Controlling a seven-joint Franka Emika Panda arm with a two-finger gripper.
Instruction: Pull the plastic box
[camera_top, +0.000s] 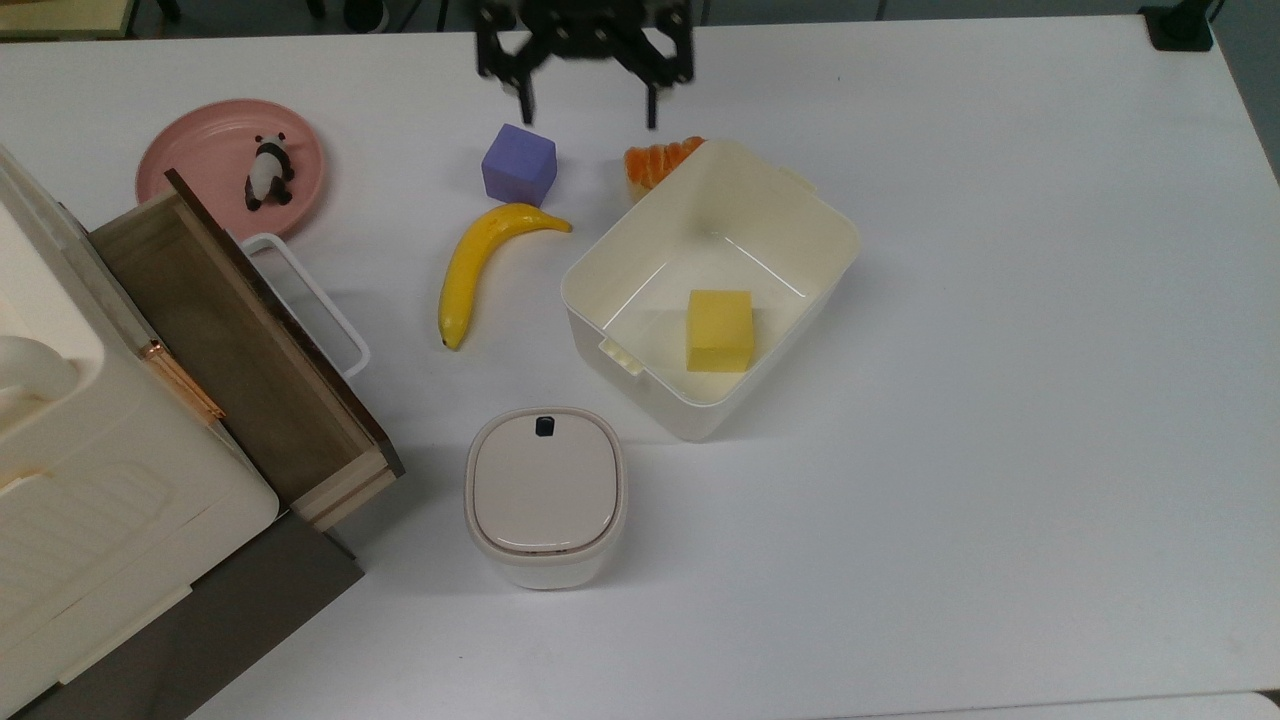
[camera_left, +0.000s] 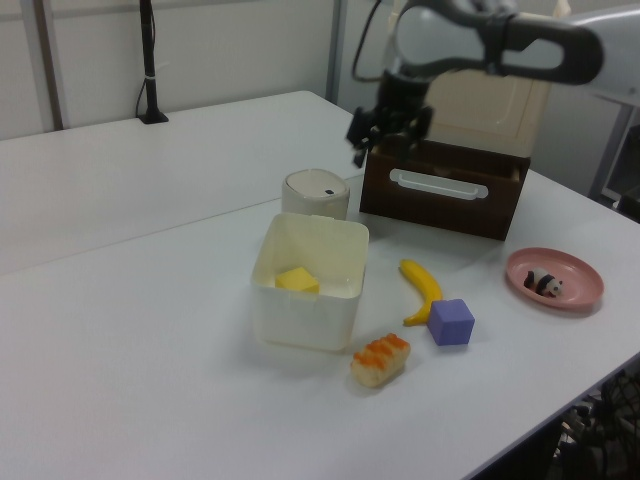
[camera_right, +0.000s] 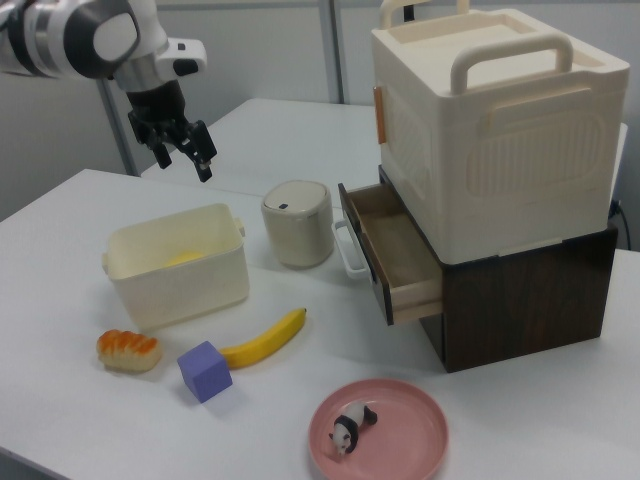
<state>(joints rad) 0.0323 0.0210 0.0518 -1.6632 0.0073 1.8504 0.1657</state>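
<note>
**a:** box first: the large cream-white rectangular plastic box (camera_top: 712, 290) sits mid-table, open-topped, deep-walled, rounded at the corners, a small clip tab on each of two opposite rims. a yellow foam block (camera_top: 719, 331) rests on its floor.

**b:** which way does it run?

**a:** in the top view its long axis goes diagonally, from lower left to upper right. an orange-topped toy bread roll (camera_top: 655, 162) lies just beside its upper corner, and a yellow banana (camera_top: 478, 267) lies to the top view's left of it.

**b:** and the claw?

**a:** the black two-finger gripper (camera_right: 184, 147) hangs high, its fingers spread, nothing between them. you'll find it well apart from the box: beyond the far rim in the top view, above its near side in the right view.

**b:** so what does my move turn on?

**a:** i'd say the box looks pulled and let go; if it wants more, bring the claw down and toward you onto that far rim.
</note>
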